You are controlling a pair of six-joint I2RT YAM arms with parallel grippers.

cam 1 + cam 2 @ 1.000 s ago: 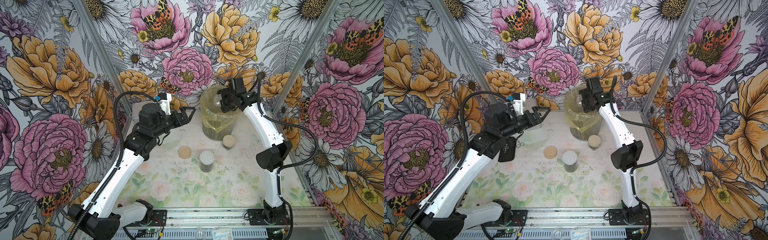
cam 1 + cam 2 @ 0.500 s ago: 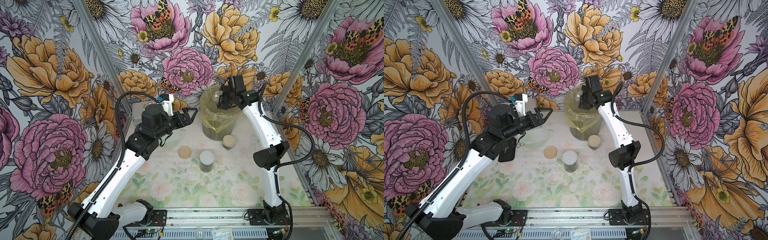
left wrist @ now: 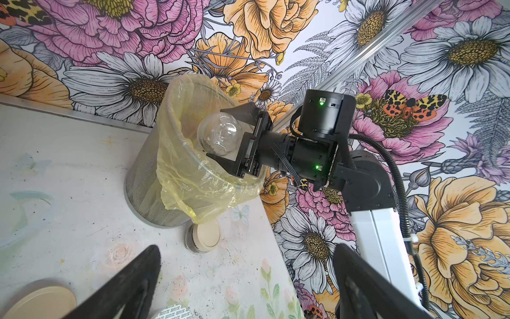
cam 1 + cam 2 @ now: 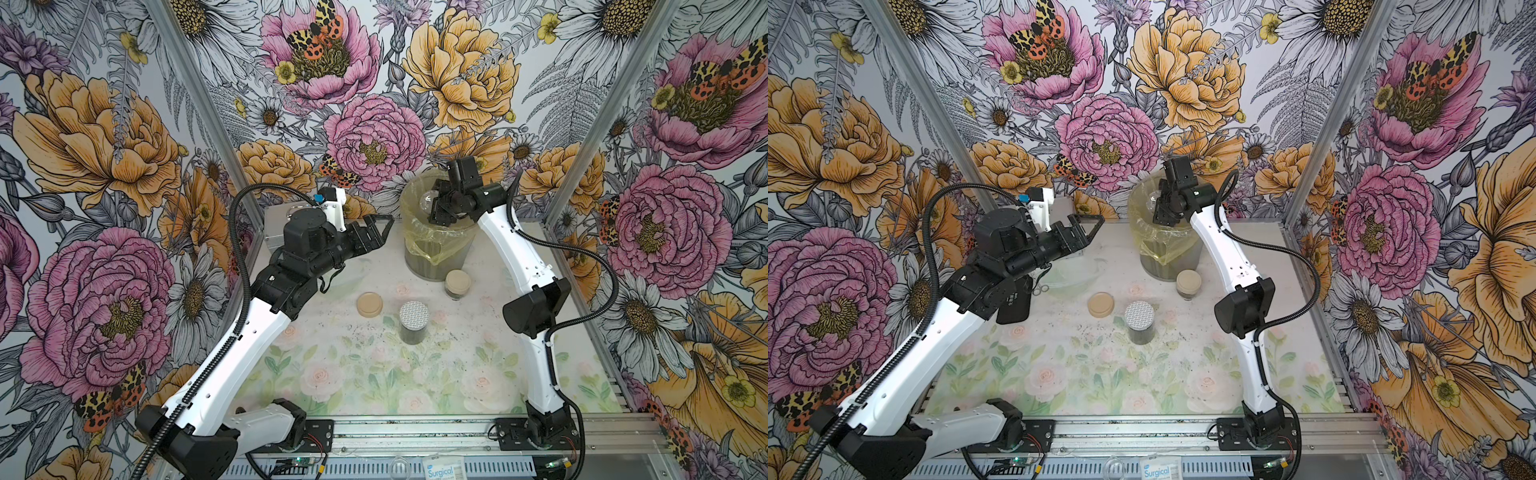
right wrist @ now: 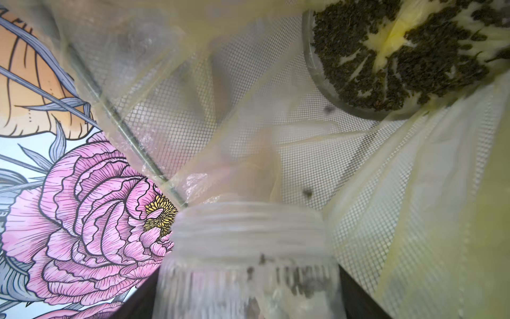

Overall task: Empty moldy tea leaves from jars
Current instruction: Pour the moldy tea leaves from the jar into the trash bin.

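Mesh bin [image 4: 415,266] lined with a yellow bag [image 4: 432,245] stands at the back; silver case [image 4: 274,220] in the far corner

- We read "Surgical" in blue letters on a white packet [image 4: 443,472] [image 4: 1159,471] lying at the front edge below the metal rail [image 4: 415,432], in both top views
- On the silver-white jar lid [image 3: 171,312] we see rows of tiny print in the left wrist view, too small to read

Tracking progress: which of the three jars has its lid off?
The jar in the right gripper, tipped over the bin. The tan-lidded jar and the silver-lidded jar stand capped on the table.
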